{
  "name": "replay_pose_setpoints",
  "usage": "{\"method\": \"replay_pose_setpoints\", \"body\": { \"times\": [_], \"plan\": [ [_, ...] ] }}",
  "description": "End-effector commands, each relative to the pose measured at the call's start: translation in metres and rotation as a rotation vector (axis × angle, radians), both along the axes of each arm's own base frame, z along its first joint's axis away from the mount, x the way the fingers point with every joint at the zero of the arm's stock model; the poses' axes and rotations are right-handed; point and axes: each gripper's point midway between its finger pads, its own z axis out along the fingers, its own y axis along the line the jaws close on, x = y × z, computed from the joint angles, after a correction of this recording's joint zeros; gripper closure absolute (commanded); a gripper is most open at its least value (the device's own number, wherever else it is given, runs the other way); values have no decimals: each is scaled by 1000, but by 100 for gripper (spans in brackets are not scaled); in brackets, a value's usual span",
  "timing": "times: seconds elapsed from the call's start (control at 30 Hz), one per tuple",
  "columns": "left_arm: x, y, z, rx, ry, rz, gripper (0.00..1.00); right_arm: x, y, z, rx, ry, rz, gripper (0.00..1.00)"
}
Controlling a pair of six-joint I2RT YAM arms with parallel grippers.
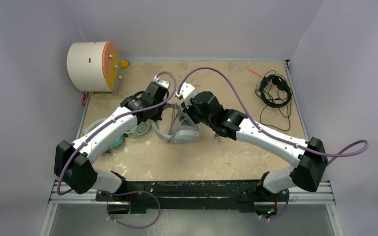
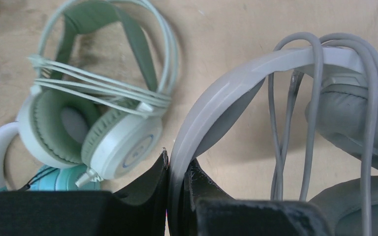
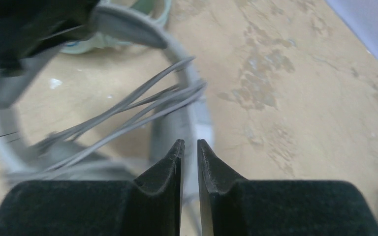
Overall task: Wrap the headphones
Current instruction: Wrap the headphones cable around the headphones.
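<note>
Top view: a tan mottled table (image 1: 216, 157) stands between lavender walls (image 1: 202, 24). It bears four headsets: a thin black corded headset (image 1: 274, 91) at the far right corner, a large white-and-grey over-ear headset (image 1: 179, 132) mid-table, and a mint-green over-ear headset (image 1: 140, 129) and small teal-cupped headset (image 1: 114, 142) near the left edge.

Left wrist: the left gripper (image 2: 177, 167) clamps the white-and-grey headset's band.

Right wrist: the right gripper (image 3: 189, 145) has its jaws nearly together; whether they pinch anything cannot be told.

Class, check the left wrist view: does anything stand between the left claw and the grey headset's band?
Nothing visible does. The left claw is shut on the grey headset's band, a finger on each side; the mint-green headset lies apart.
</note>
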Motion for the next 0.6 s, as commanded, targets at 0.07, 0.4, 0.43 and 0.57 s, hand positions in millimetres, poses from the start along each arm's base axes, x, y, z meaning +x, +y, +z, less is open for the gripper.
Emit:
{"method": "replay_pose_setpoints", "body": {
  "times": [0.07, 0.4, 0.43, 0.57],
  "plan": [
    [-25, -36, 15, -114, 90, -189, 100, 35, -25, 24, -12, -160, -136, 82],
    [-69, -75, 8, -271, 364, -340, 100, 35, -57, 20, 137, 4, -114, 85],
    [-68, -77, 7, -278, 366, -337, 100, 31, -59, 19, 148, 20, -104, 84],
    [-48, -74, 19, -333, 299, -282, 100, 15, -73, 6, 148, 70, -121, 82]
  ]
}}
